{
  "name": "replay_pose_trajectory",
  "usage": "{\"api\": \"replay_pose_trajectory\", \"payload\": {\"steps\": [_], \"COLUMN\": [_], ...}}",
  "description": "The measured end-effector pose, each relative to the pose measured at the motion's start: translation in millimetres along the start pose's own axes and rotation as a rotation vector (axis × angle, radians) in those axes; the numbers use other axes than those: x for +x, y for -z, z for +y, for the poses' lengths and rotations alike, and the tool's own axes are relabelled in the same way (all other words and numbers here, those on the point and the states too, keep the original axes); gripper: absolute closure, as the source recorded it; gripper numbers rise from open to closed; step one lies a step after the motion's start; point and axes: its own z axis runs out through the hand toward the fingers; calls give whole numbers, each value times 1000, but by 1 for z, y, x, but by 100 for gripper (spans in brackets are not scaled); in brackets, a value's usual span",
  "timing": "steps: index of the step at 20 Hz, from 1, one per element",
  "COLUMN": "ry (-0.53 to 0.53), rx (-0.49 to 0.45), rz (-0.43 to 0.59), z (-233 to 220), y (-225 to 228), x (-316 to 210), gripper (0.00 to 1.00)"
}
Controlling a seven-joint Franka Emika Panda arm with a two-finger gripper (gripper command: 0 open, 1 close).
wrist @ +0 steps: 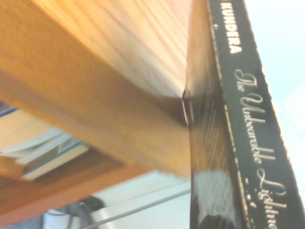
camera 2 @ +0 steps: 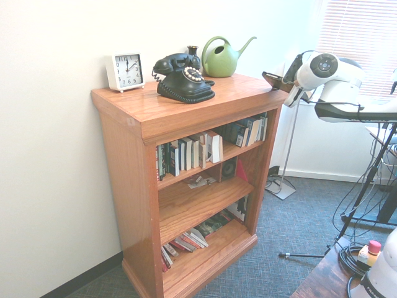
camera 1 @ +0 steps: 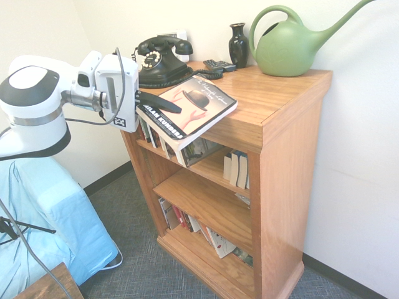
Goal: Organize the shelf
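Observation:
The shelf (camera 1: 280, 106) is an orange-brown oak bookcase, and in the second exterior view the shelf (camera 2: 173, 112) shows its three tiers. A black-spined paperback book (camera 1: 193, 109) hangs tilted over the top's front edge, its far side still over the wood. My gripper (camera 1: 169, 107) is shut on the book's near edge, one finger lying across the cover. From the other side the gripper (camera 2: 284, 84) holds the book (camera 2: 272, 78) at the top's right corner. The wrist view shows the book's spine (wrist: 238, 119) against the shelf's top edge (wrist: 95, 71).
On the top stand a black telephone (camera 1: 159, 59), a remote (camera 1: 218, 64), a dark vase (camera 1: 238, 43), a green watering can (camera 1: 290, 43) and a white clock (camera 2: 125, 71). Books stand on the upper and bottom tiers (camera 2: 192, 152). Something under a blue cover (camera 1: 43, 218) stands below the arm.

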Motion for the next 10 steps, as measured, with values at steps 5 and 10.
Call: {"api": "replay_pose_trajectory", "payload": {"steps": [5,10], "ry": [-112,-141], "rx": [41,108], "rz": [-59,-156], "z": [46,40], "y": [33,42], "x": [-36,-95], "gripper": [100,100]}}
